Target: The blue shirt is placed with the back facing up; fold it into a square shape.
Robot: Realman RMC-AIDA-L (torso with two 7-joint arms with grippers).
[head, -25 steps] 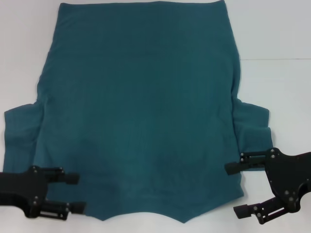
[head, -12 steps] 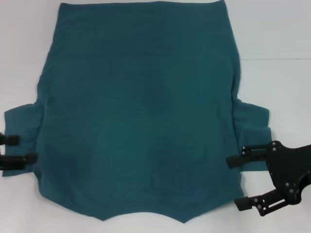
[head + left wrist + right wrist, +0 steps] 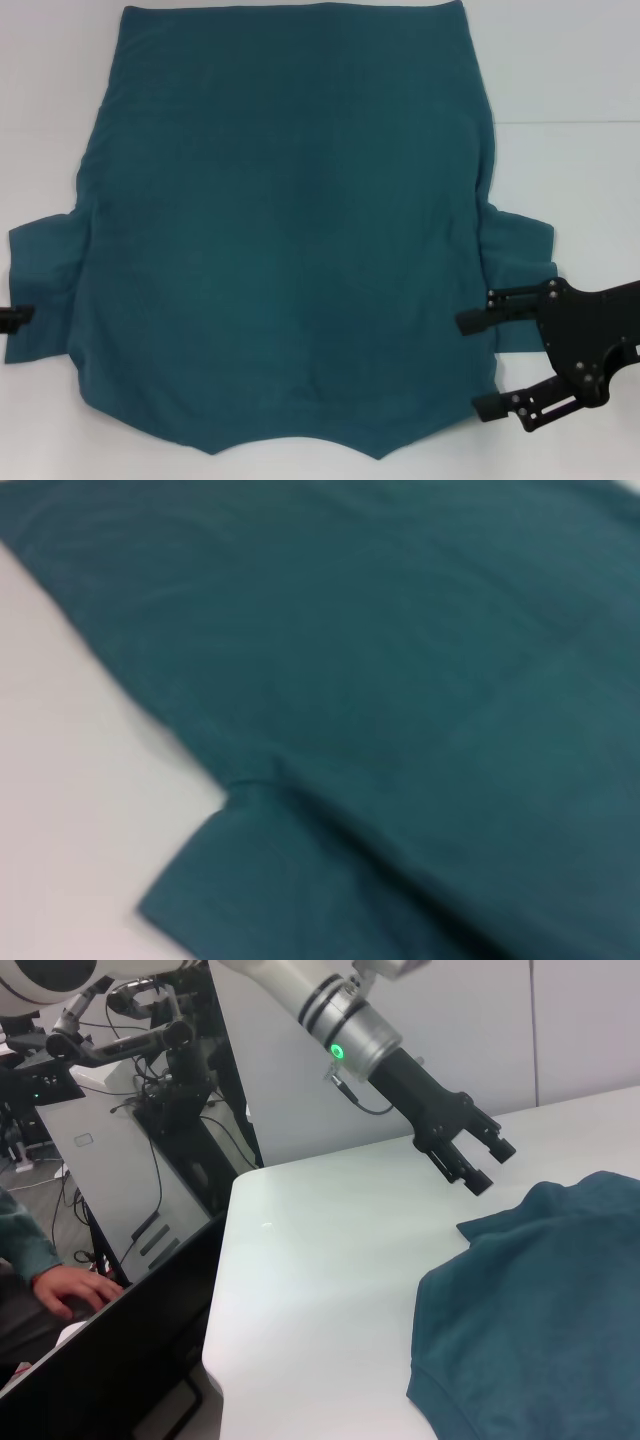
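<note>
There the large dark teal-blue soft fabric shirt (image 3: 285, 230) lay spread back-up across the white surface (image 3: 570, 90), hem far and collar near. The right gripper (image 3: 478, 364) hovered at the shirt's near right edge beside the sleeve, fingers wide apart and holding nothing; the left gripper (image 3: 478, 1165) sat off the left sleeve, fingers also wide apart and empty. A clean fold probably called for pinching both layers at the edge, then carrying them across evenly.

Blue shirt (image 3: 285, 230): plain dark teal, no pattern; table (image 3: 570, 60): white; right gripper (image 3: 478, 363): black
</note>
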